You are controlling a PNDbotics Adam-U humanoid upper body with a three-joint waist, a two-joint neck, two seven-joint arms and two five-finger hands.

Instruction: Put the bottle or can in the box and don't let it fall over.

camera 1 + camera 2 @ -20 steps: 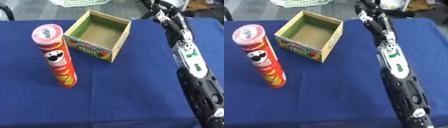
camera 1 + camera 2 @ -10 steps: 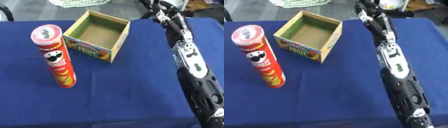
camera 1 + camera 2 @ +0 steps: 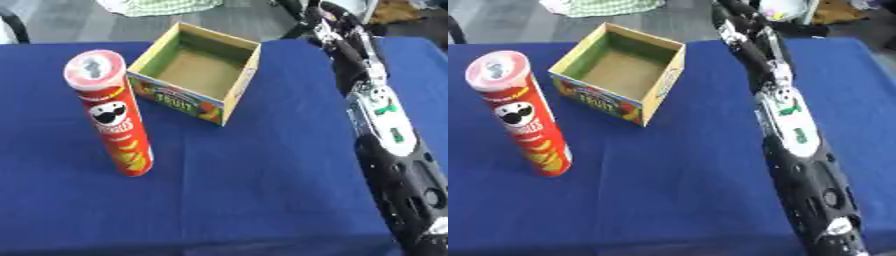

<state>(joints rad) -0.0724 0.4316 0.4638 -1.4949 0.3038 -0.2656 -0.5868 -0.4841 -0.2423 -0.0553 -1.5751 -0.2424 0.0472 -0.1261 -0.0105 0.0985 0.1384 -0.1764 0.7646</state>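
Landmark: open cardboard box (image 3: 623, 75), upright on the blue tablecloth (image 3: 667, 190), printed fruit design on its near side.
Can: tall red chip can (image 3: 521, 114) standing upright, near-left of the box, apart from it.
Right arm: black and silver arm (image 3: 794, 135) stretching past the box's right side toward the far edge.

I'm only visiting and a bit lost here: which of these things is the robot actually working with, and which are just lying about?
Part of the job:
- red crisp can, standing upright on the blue cloth
- open cardboard box, empty, beside the can
- right arm, stretched past the box

Just lying about:
- green checked cloth beyond the table
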